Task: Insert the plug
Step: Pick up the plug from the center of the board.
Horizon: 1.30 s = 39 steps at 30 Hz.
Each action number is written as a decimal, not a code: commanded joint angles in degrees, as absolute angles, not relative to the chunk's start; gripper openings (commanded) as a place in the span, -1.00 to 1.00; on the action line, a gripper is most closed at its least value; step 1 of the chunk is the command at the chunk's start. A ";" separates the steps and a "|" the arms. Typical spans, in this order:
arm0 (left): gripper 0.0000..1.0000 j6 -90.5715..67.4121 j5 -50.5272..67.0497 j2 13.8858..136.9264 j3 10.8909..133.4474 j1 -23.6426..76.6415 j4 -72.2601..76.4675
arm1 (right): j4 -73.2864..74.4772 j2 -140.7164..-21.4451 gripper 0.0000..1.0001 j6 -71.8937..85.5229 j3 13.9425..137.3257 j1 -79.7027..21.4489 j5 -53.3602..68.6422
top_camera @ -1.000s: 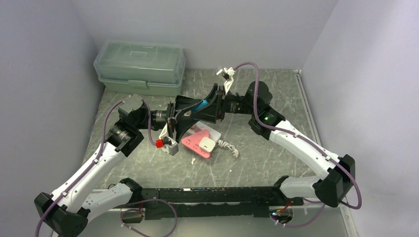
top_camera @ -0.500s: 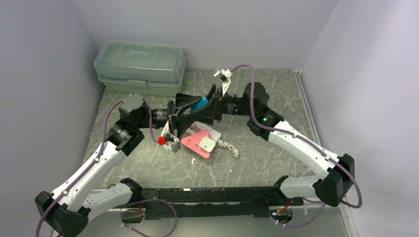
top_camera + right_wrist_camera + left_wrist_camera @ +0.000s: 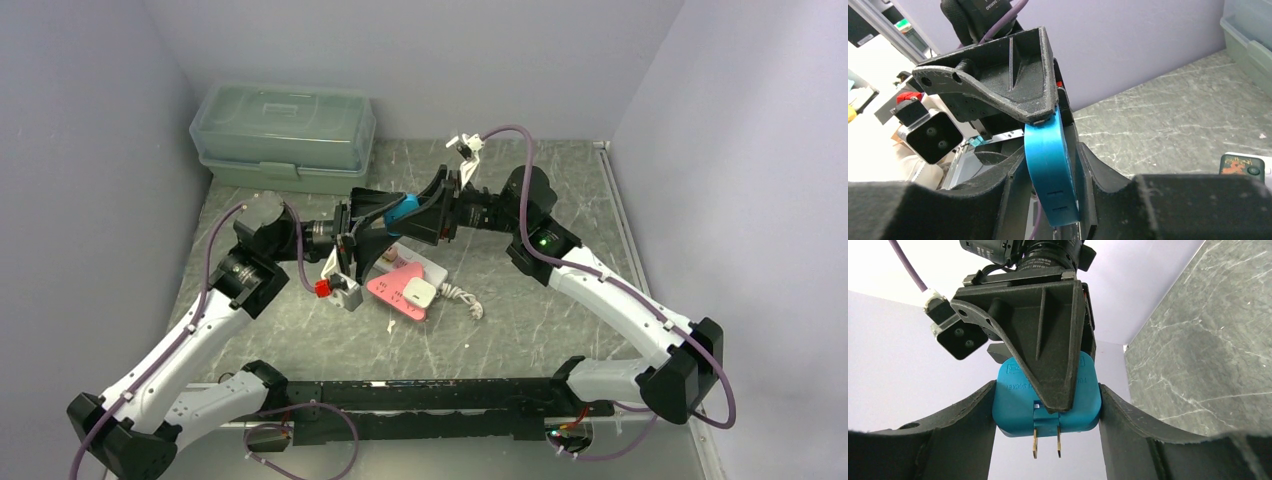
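Left wrist view: my left tool (image 3: 1045,407) and right tool (image 3: 1050,175) both clamp the plug (image 3: 1018,405), centre frame; uneven release could twist it, so the prongs (image 3: 1035,440) miss the socket (image 3: 400,285).

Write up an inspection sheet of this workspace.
Surface: grey marbled table.
Job's things: blue plug held in the air, prongs bare; pink socket strip lying on the table, white adapter on it.
Clutter: lidded green box at the back left; white scrap near the strip.
Grippers: left gripper and right gripper both shut on the plug.
Cables: purple cables along both arms; white cord beside the strip.
Surroundings: plain walls.
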<state>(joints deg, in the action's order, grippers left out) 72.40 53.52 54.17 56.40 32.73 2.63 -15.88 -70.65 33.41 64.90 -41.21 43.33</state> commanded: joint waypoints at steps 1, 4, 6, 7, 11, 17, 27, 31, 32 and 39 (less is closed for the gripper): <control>-1.00 71.97 51.55 53.53 57.18 32.51 3.48 | -26.80 -70.76 -0.28 38.38 65.64 -41.22 44.63; -1.00 72.00 51.37 53.44 57.13 32.60 3.22 | -29.69 -72.04 -0.34 40.62 65.90 -41.22 45.62; -1.00 72.01 51.30 53.36 57.13 32.61 2.93 | -30.66 -72.35 -0.40 41.24 65.79 -41.22 45.67; -1.00 72.14 51.29 53.35 57.06 32.61 2.72 | -30.91 -72.39 -0.41 41.32 65.75 -41.22 45.48; -1.00 72.07 51.18 53.32 56.82 32.61 2.89 | -31.27 -72.67 -0.50 41.57 65.87 -41.28 45.70; -1.00 71.43 51.59 53.35 56.49 32.70 3.43 | -33.71 -73.99 -0.41 43.54 65.90 -41.39 46.80; -1.00 71.74 50.74 53.66 56.84 32.78 2.63 | -32.12 -73.99 -0.37 42.75 66.13 -41.44 47.02; -1.00 72.09 50.32 53.48 56.86 32.74 2.29 | -28.98 -73.36 -0.84 40.67 66.05 -41.41 46.45; -1.00 72.00 50.20 53.52 56.94 32.78 2.17 | -27.84 -73.21 -0.96 39.75 66.34 -41.40 46.28; 0.53 63.91 39.22 54.92 59.49 32.73 -2.95 | -4.38 -71.11 -1.00 24.97 71.96 -40.18 41.70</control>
